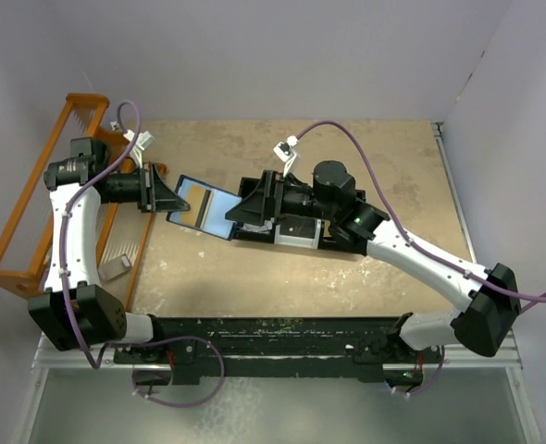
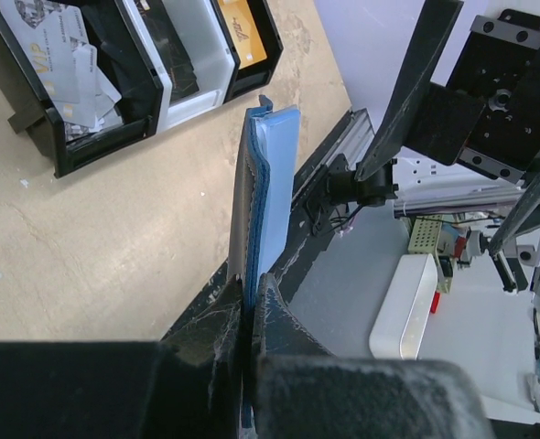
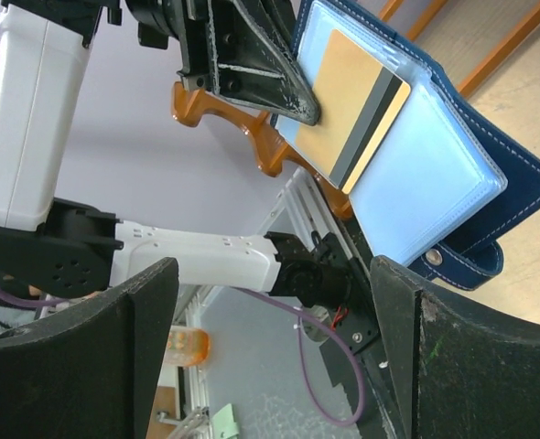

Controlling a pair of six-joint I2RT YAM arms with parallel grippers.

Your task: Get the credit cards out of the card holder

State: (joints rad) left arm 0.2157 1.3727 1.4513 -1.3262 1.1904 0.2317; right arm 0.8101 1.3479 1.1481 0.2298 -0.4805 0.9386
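The card holder (image 1: 216, 211) is a navy wallet, open with its pale blue inner faces showing, held up off the table. My left gripper (image 1: 165, 197) is shut on its left edge, and in the left wrist view the card holder (image 2: 268, 174) runs edge-on out of the pinched fingers (image 2: 217, 315). In the right wrist view a gold credit card (image 3: 348, 105) with a dark stripe sits in a clear sleeve of the card holder (image 3: 435, 178). My right gripper (image 1: 234, 215) hovers at the holder's right edge, and its jaws (image 3: 272, 267) stand wide open with nothing between them.
A black three-compartment tray (image 1: 342, 240) lies on the table right of the holder, under my right wrist. It holds pale cards (image 2: 59, 46) and an orange card (image 2: 243, 26). An orange-brown wooden rack (image 1: 32, 227) stands along the left wall.
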